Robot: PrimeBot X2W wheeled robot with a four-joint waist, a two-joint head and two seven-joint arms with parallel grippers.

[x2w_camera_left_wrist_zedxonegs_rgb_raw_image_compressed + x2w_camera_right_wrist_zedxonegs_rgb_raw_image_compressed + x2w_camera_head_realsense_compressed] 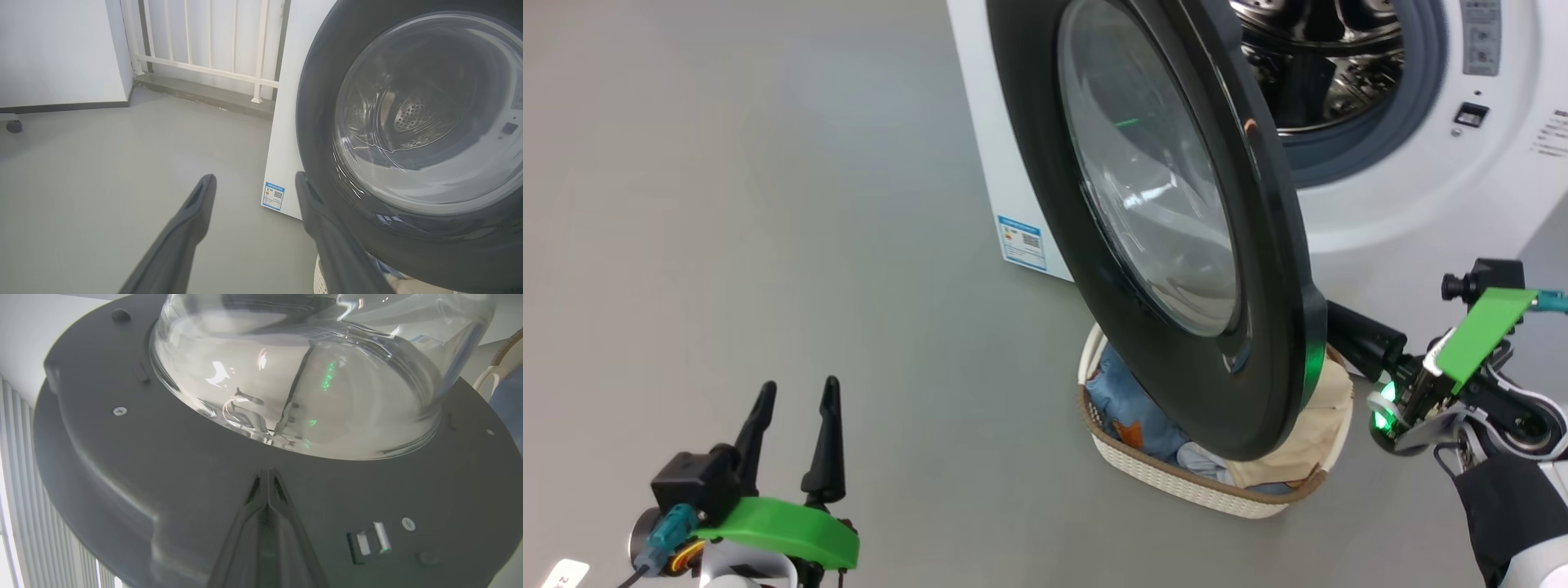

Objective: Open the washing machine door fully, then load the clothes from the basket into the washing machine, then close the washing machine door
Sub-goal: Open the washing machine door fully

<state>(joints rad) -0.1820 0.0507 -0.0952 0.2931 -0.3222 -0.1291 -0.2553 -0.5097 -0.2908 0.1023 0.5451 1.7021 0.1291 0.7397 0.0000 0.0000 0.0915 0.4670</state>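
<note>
Grey floor (727, 204) stretches left of door (1152, 188) rim.

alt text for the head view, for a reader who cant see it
The washing machine door stands partly open, its black rim hanging over the basket of clothes on a grey floor. The right gripper, shut, reaches behind the door's lower edge; the left gripper is open at lower left, touching nothing.
</note>
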